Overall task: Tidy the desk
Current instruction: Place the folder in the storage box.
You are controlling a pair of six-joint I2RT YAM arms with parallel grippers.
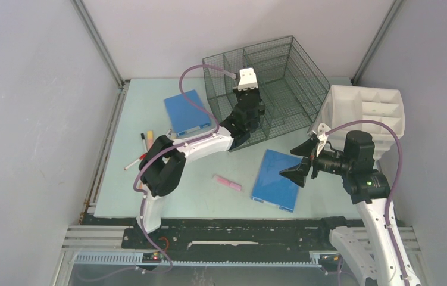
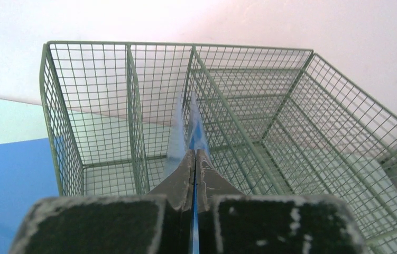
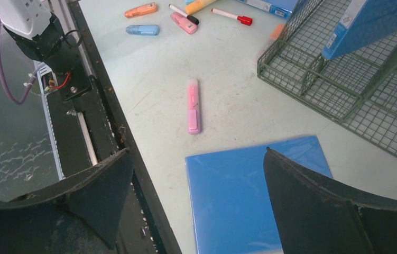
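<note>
At wire basket (image 2: 270, 121): left tool (image 2: 194, 160) clamped on blue folder (image 2: 198, 135); right tool (image 3: 196, 153) gaping over second folder (image 3: 238, 201).

Robot lab cell: bare grey walls (image 1: 24, 119), aluminium framing (image 1: 97, 40), mint counter (image 1: 209, 202) edged by black rail (image 1: 238, 229).
</note>
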